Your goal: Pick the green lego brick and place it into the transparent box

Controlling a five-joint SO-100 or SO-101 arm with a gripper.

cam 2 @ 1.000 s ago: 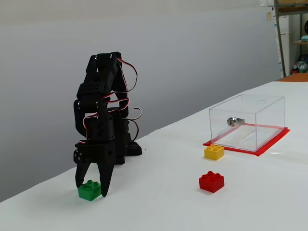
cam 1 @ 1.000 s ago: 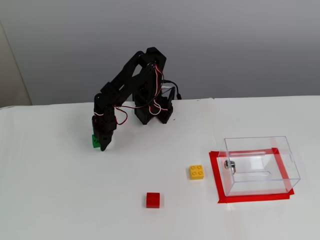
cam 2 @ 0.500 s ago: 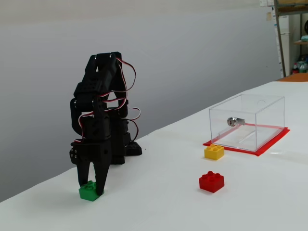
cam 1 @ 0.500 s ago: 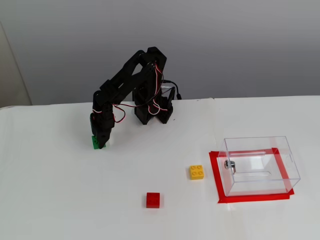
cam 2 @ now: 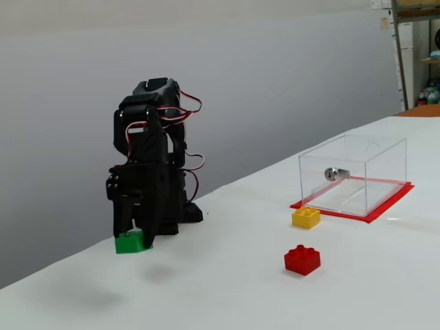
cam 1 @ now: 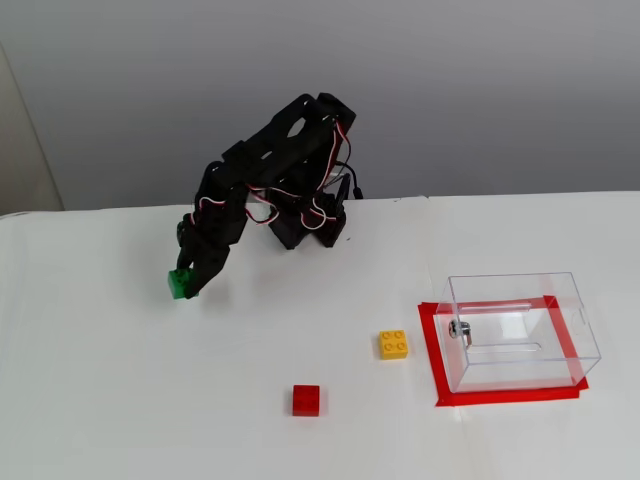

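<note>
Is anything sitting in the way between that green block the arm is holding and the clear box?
Nothing blocks it. The gripper holds the green lego brick off the table. The yellow brick and red brick lie low between it and the transparent box, whose top looks open; the arm could pass above them.

Three bricks are showing in both fixed views: one green brick (cam 1: 181,283) (cam 2: 129,242), one yellow brick (cam 1: 393,344) (cam 2: 306,217) and one red brick (cam 1: 306,400) (cam 2: 302,260). One box (cam 1: 520,330) (cam 2: 354,174) is standing there, and one arm.
</note>
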